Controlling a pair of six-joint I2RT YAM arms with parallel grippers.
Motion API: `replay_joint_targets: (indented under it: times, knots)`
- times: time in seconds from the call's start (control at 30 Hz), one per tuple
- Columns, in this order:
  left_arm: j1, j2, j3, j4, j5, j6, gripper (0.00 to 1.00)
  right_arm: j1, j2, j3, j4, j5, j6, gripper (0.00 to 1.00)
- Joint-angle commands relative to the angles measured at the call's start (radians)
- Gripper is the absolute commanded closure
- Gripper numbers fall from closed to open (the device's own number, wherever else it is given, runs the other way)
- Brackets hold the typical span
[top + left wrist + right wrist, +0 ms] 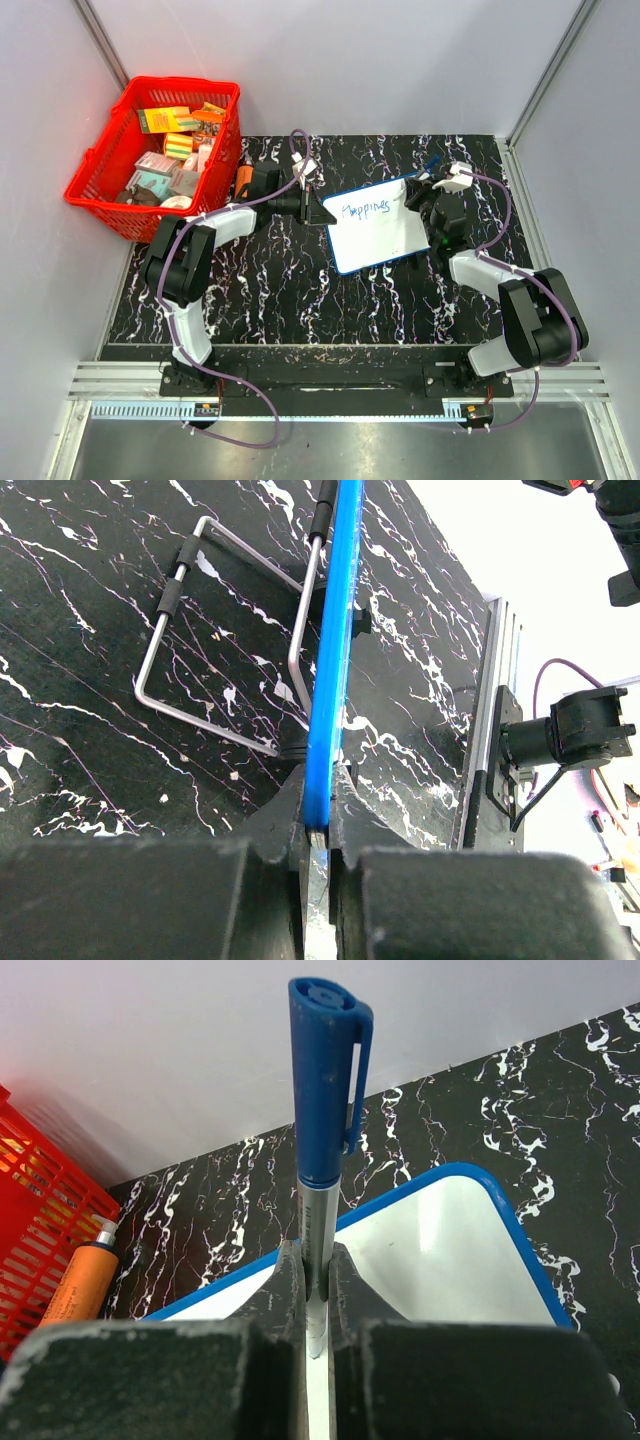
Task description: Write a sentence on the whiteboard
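A small rectangular whiteboard with a thin blue rim and rounded corners (pixel 378 225) sits near the middle of the black, white-veined marble table (pixel 270 290), a little towards the far edge and turned at a slant. Thin blue handwriting (pixel 365 209) runs across its upper part and reads roughly "Happiness". The left gripper (pixel 318 210) is clamped on the board's left rim; in the left wrist view its black fingers (pixel 290 815) pinch the blue edge, which is seen end-on. A bent metal wire frame with black sleeves (pixel 200 640) is fixed to the board's underside as a stand. The right gripper (pixel 437 205) is over the board's far right corner. It is closed around a marker with a grey barrel and a blue clipped cap (pixel 322 1110), and the capped end sticks out past the fingertips. A red plastic basket filled with small boxes (pixel 100 175) stands at the table's far left corner. An orange tube (pixel 244 178) lies just beside the basket.
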Motion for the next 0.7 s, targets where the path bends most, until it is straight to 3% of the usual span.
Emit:
replay_joint_targets:
  times: [0.0, 0.67]
  knots:
    - [-0.019, 0.009, -0.035, -0.078, -0.129, 0.132, 1.0, -0.002, 0.012, 0.031, 0.036, -0.03, 0.013, 1.0]
    - [-0.019, 0.014, -0.032, -0.075, -0.132, 0.129, 1.0, -0.002, -0.014, -0.026, -0.009, 0.002, -0.001, 1.0]
